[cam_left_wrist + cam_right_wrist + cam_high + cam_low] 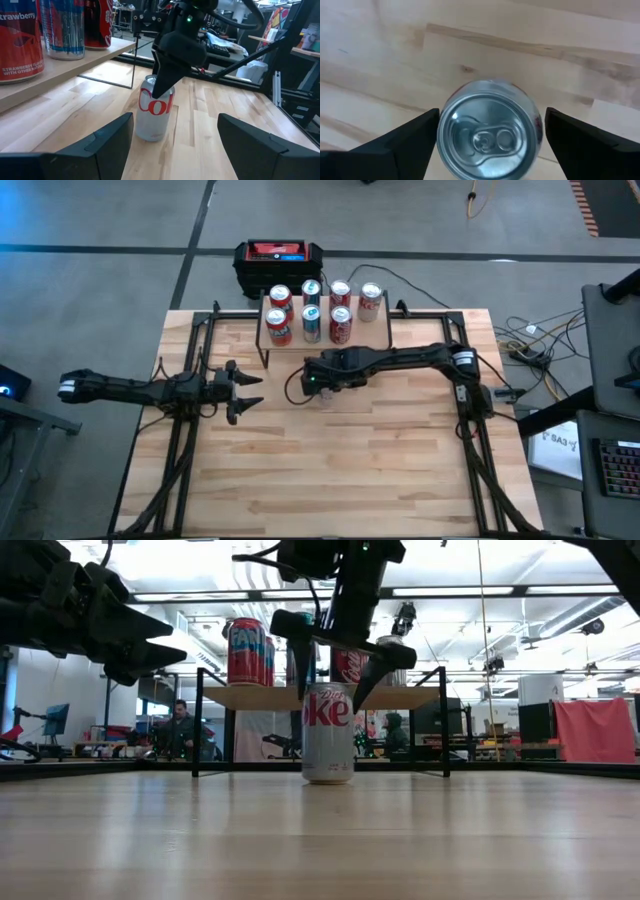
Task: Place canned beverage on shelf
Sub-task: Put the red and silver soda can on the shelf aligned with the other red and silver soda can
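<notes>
Seven cans on shelf (325, 340), one silver can (328, 733) on table (350, 470).
We see right gripper (335, 660) spread astride silver can, not clamped; left gripper (245, 391) spread, empty.

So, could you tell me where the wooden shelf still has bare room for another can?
The light wooden shelf on black legs is crowded on its left and middle with seven cans. Its front right corner, beside the red can and before the silver-and-red can, is bare.

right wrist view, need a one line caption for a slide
Right gripper poised directly above an upright silver can on the wooden table, open fingers straddling it without visible contact.
</notes>
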Controlling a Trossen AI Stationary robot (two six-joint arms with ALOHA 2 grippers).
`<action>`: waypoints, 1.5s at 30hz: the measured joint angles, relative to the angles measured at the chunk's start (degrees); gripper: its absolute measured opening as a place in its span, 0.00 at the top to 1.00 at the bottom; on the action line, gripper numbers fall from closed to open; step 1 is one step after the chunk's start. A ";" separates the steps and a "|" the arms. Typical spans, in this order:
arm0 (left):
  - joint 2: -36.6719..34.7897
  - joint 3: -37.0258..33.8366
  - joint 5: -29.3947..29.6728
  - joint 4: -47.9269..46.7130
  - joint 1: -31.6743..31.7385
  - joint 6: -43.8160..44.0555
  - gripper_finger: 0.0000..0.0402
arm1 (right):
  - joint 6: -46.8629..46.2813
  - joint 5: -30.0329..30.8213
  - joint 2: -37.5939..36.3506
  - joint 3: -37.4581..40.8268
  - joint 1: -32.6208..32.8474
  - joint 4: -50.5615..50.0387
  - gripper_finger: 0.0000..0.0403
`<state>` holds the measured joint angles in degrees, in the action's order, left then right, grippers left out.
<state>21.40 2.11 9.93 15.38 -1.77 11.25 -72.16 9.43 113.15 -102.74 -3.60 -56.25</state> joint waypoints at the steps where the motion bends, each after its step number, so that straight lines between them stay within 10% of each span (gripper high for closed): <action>1: 0.00 0.00 0.01 0.00 0.00 0.00 0.32 | 0.04 -0.02 0.13 0.00 0.00 0.00 0.17; 30: 0.01 0.00 0.01 -0.01 -0.01 0.00 0.32 | 46.71 -12.62 0.65 -4.73 -0.04 0.21 0.26; 45: 0.03 0.00 0.02 0.00 -0.01 0.00 0.32 | 51.21 -15.44 0.59 -3.19 -0.02 -2.13 0.22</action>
<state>21.43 2.11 9.96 15.38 -1.78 11.25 -20.95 -6.01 113.74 -105.93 -3.62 -58.38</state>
